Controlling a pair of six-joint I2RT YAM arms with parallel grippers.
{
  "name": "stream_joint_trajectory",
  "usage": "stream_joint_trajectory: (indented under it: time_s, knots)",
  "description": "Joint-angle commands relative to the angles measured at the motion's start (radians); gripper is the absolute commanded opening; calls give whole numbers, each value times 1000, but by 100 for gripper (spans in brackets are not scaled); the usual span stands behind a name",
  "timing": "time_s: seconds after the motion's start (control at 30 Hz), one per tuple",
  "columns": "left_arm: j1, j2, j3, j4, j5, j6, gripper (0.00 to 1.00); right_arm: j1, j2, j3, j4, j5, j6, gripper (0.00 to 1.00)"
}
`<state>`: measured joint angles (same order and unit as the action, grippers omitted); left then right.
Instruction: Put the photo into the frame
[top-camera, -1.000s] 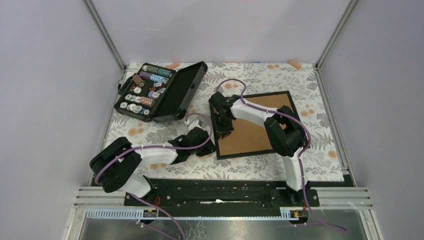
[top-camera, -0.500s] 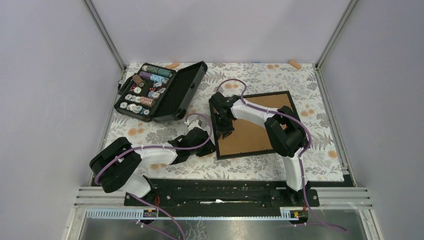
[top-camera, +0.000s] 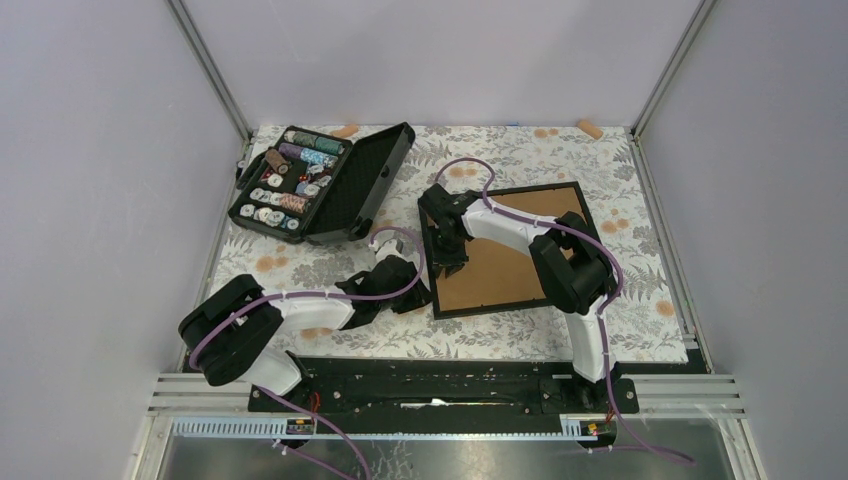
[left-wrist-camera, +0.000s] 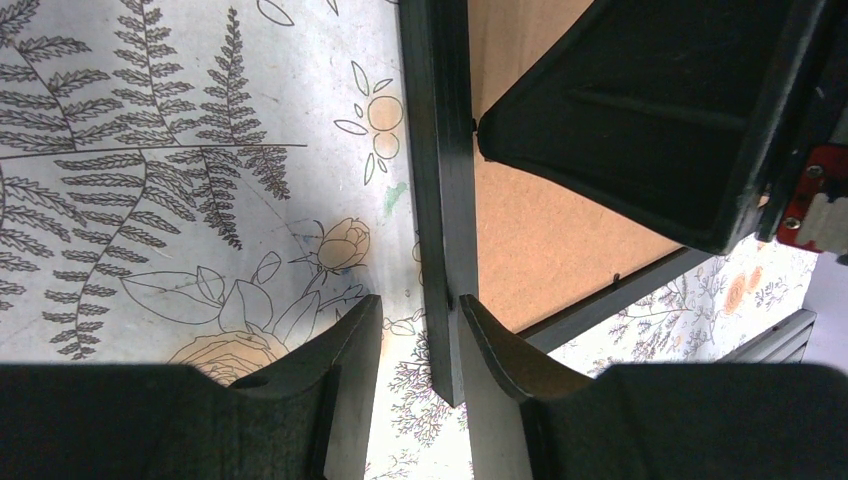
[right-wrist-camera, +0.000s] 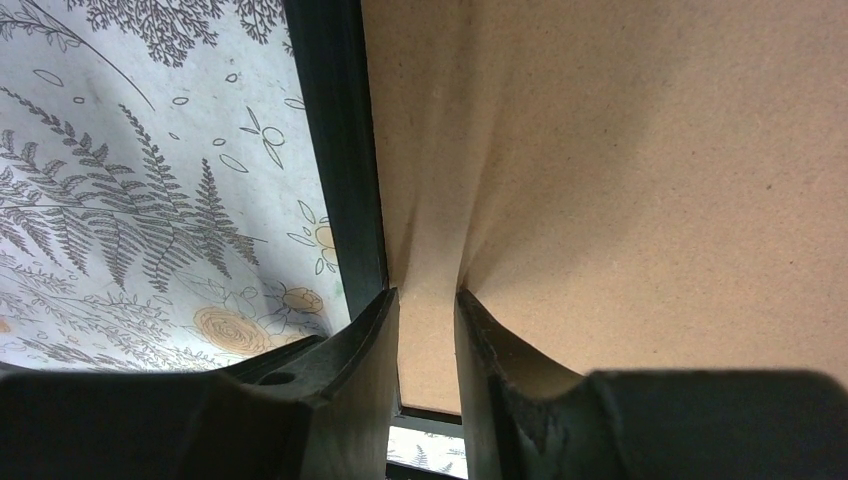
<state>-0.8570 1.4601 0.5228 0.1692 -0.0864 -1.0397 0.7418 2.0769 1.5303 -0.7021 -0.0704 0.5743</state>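
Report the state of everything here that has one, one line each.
frame: lying flat, back side up.
backing board: seated in the frame.
left gripper: open, astride the frame's rail near a corner.
right gripper: open, fingertips on the backing board.
poker chip case: open, lid tipped back, chips inside.
photo: not visible in any view.

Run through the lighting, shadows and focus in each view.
Top external: even, soft light, only faint shadows on the cloth. Left wrist: the left tool is dark and soft-edged, while the frame and fern print look sharp. Right wrist: shadows fan out from the right tool across the brown board, no glare.
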Motion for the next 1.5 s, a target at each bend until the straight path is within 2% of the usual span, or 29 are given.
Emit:
stream_joint_trajectory:
  time_s: [0.0, 0.53, 0.83, 1.1, 1.2, 1.27, 1.3, 1.37, 1.4, 1.47]
  knots:
    - [-2, 4, -39, -70, -18, 24, 39, 10, 28, -47, 54, 34, 35, 35]
    - [0, -6, -41, -75, -21, 32, 39, 10, 73, -52, 56, 56, 59, 36]
    - [11, -15, -49, -78, -23, 38, 39, 27, 136, -4, -61, 218, 40, 31]
    - [15, -15, -53, -79, -21, 38, 39, 39, 191, -1, -113, 296, 23, 30]
    - [16, -13, -54, -88, -27, 38, 39, 32, 166, -33, -104, 298, 18, 30]
    - [18, 2, -42, -92, -21, 37, 40, 22, 134, -74, -51, 246, 19, 29]
    - [17, 11, -30, -97, -18, 42, 45, 15, 126, -93, -19, 192, 23, 28]
    - [12, 34, -4, -111, -23, 50, 63, 11, 122, -103, 4, 166, 31, 23]
    - [11, 53, 11, -132, -28, 49, 64, 10, 123, -101, 4, 161, 31, 19]
    - [12, 90, 28, -166, -42, 29, 59, 10, 123, -94, 2, 155, 33, 13]
